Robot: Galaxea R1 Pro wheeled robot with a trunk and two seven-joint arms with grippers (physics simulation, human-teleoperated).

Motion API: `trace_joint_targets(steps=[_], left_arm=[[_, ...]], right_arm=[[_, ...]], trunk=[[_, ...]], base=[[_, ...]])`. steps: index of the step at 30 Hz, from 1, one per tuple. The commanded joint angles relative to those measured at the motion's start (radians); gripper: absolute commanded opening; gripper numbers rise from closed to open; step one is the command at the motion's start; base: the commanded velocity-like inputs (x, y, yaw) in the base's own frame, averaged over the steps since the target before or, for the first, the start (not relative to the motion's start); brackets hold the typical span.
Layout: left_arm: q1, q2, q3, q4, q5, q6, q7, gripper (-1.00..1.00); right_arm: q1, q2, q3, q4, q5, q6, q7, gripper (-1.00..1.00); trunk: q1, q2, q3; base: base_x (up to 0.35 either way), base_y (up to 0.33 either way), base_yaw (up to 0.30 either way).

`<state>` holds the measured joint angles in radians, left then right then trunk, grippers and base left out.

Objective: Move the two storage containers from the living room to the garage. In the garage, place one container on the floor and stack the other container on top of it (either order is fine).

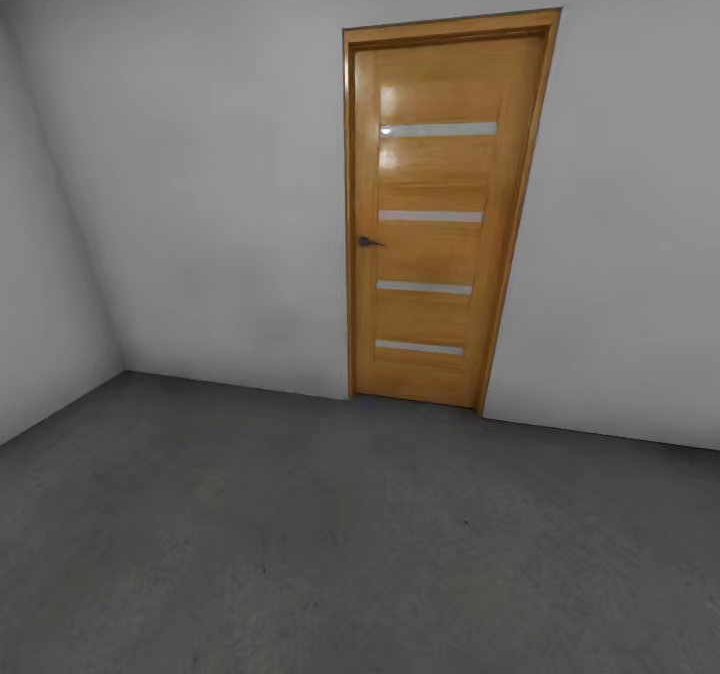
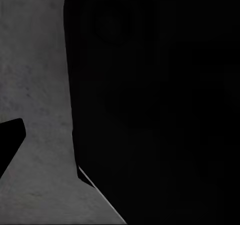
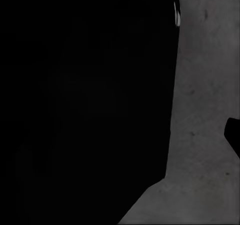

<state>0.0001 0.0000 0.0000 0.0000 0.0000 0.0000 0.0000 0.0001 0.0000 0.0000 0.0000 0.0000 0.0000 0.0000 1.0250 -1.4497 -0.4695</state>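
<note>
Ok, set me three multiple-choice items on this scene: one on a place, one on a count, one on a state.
1. Where is the door in the head view?
A. In the wall ahead, right of centre
B. In the left wall
C. In the ceiling

2. How many frosted strips cross it?
A. Two
B. Four
C. Six

3. The door is:
A. Wide open
B. Off its hinges
C. Shut

Key: 1 A, it stands in the facing wall. 2 B, four pale bars show. 3 C, it fills its frame above the floor.
</note>
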Motion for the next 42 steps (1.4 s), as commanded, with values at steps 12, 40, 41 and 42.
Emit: trace_joint_targets(steps=[12,40,41,42], left_arm=[[0.004,0.008,-0.005,-0.030,-0.002,-0.005,0.002,1.00],[0.004,0.007,0.007,-0.031,0.003,-0.005,0.004,1.00],[0.004,0.007,0.007,-0.031,0.003,-0.005,0.004,1.00],[0.004,0.007,0.007,-0.031,0.003,-0.005,0.004,1.00]], right_arm=[[-0.002,0.003,0.068,-0.006,-0.032,-0.039,0.000,1.00],[-0.002,0.002,0.512,-0.008,-0.034,-0.043,-0.001,1.00],[-0.002,0.002,0.512,-0.008,-0.034,-0.043,-0.001,1.00],[-0.002,0.002,0.512,-0.008,-0.034,-0.043,-0.002,1.00]], trunk=[[0.000,0.000,0.000],[0.000,0.000,0.000],[0.000,0.000,0.000],[0.000,0.000,0.000]], base=[[0.000,0.000,0.000],[0.178,0.000,0.000],[0.322,0.000,0.000],[0.322,0.000,0.000]])
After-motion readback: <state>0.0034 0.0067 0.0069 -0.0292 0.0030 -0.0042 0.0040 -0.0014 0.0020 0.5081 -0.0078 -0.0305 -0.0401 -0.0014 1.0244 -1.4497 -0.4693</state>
